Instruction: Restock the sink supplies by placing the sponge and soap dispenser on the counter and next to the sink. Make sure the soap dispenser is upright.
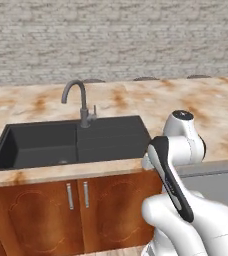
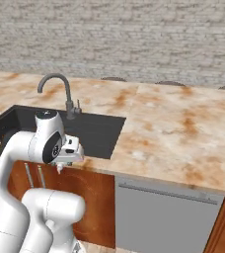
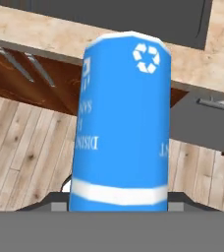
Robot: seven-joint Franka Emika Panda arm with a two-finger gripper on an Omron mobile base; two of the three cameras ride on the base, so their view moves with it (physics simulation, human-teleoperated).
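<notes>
The sink (image 1: 71, 142) sits at the counter's (image 1: 196, 107) left. The gripper (image 2: 60, 168), low before the counter's front edge, is clamped on the soap dispenser (image 3: 121, 123). Carrying step, I judge: next, lift and stand it upright beside the basin.

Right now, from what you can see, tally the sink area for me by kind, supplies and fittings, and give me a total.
soap dispenser, blue: 1
sink, dark grey: 1
tap: 1
cabinet handles: 2
grey appliance front: 1
Total: 6
</notes>
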